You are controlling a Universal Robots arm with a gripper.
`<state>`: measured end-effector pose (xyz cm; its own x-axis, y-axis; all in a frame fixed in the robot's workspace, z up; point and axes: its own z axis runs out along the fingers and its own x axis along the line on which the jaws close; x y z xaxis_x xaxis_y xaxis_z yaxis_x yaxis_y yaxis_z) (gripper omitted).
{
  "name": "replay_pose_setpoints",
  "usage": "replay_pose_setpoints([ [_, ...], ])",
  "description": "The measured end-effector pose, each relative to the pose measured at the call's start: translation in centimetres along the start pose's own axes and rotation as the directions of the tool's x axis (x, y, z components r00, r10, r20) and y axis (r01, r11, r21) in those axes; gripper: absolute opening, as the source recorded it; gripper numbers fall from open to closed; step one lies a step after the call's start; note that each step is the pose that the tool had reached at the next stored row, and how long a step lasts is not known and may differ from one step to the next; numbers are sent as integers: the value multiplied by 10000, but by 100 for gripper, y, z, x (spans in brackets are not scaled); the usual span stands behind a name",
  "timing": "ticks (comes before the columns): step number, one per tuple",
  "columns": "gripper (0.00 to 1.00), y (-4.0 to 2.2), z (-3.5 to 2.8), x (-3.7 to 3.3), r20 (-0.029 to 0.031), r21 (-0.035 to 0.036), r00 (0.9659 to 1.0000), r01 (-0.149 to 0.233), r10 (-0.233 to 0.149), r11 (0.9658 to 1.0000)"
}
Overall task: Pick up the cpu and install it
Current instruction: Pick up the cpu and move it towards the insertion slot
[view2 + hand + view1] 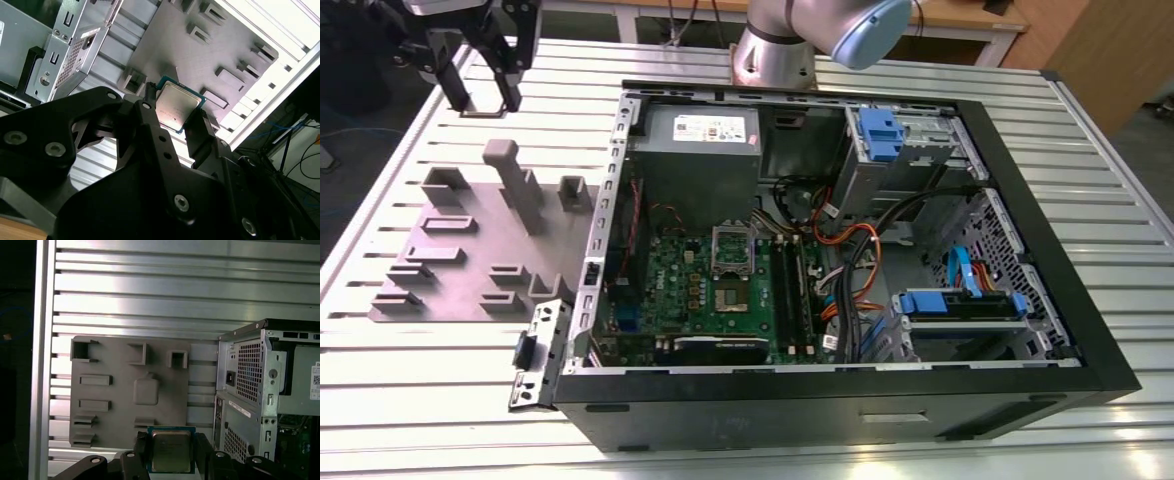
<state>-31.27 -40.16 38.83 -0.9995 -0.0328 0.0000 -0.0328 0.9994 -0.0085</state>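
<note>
Currently held: cpu (171, 450), one unit, gripped in the gripper (171, 454), whose two dark fingers (141, 447) are clamped against opposite side edges of the chip.

Location: in the air over the grey fixture tray (125, 410), which lies on the slatted table (440, 400) just beside the open computer case (854, 400). In the exterior view the gripper (483, 85) hangs at the far corner of the tray, well apart from the socket (734, 245) on the board inside the case.

Handling, judged: light, rigid and thin. The metal top looks smooth, so an edge grip could slip under a jolt. The underside contacts are likely delicate and are best left untouched. The present hold, on two opposing rims of the pale-green substrate, seems the right place.

Orientation: the dull metal top faces both wrist cameras, and in the second wrist view the cpu (177, 107) appears as a tilted plate between the fingers. The body is square, so there is no true long axis. In the first wrist view its edges run roughly parallel to the tray's edges. Corner marking cannot be made out.
</note>
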Motion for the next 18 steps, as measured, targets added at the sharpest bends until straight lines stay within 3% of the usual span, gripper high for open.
replay_pose_setpoints([
  [18, 47, -2, 0, -68, 0, 0, 10000, 0, 0, 10000],
])
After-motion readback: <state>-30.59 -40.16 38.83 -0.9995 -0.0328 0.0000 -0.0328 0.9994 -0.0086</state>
